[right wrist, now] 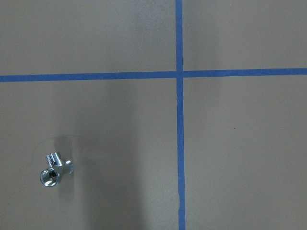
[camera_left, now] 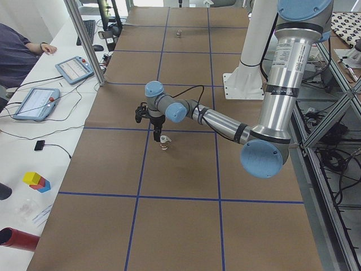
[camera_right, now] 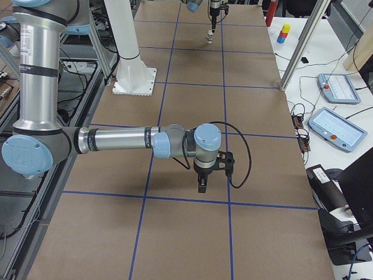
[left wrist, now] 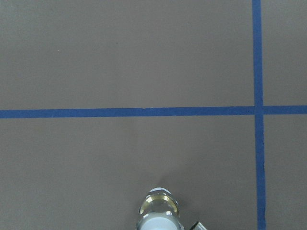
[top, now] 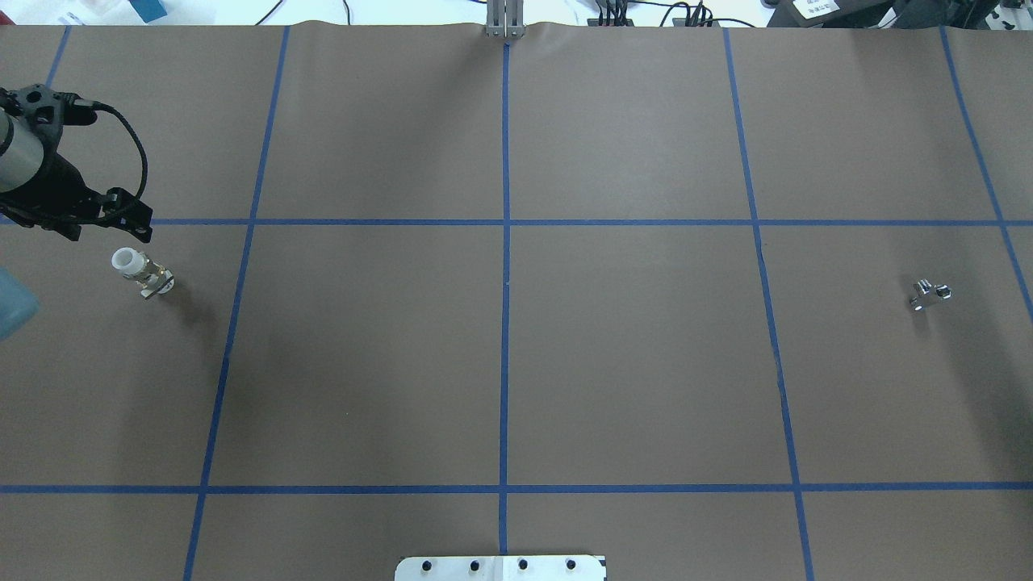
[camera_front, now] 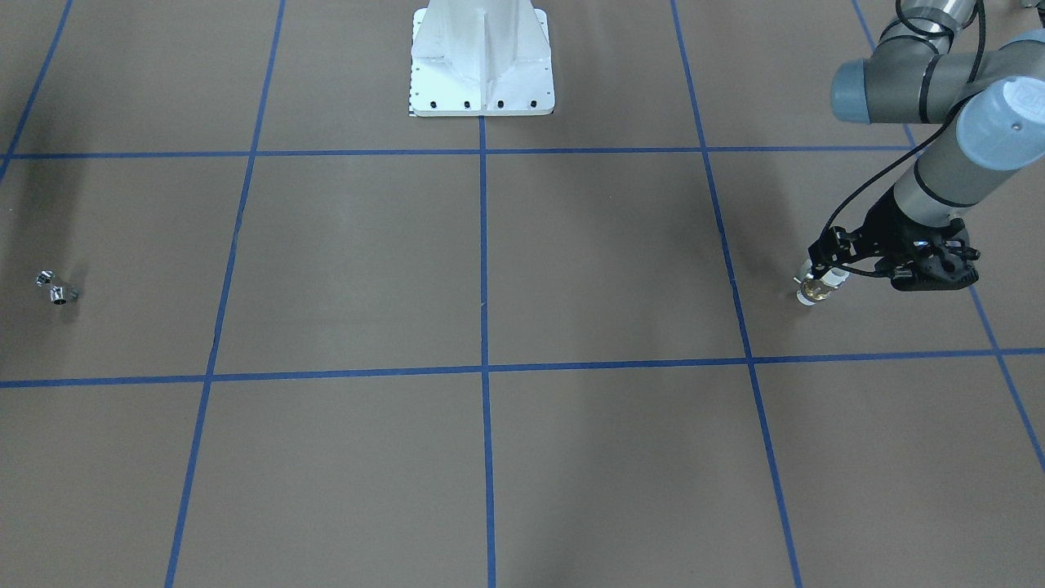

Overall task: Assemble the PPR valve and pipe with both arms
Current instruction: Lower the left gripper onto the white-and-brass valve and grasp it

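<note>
The PPR valve stands on the brown table at my far left, with a brass middle and white ends. It also shows at the bottom edge of the left wrist view. My left gripper points down right beside the valve's top; its jaws are open, but I cannot tell whether they touch the valve. The pipe, a small shiny silver fitting, lies alone at the far right and low left in the right wrist view. My right gripper hangs above the table there; I cannot tell its state.
The white bolted pedestal stands at the robot's side of the table. Blue tape lines divide the brown surface. A person's sleeve, tablets and coloured blocks are on the white bench beyond the table.
</note>
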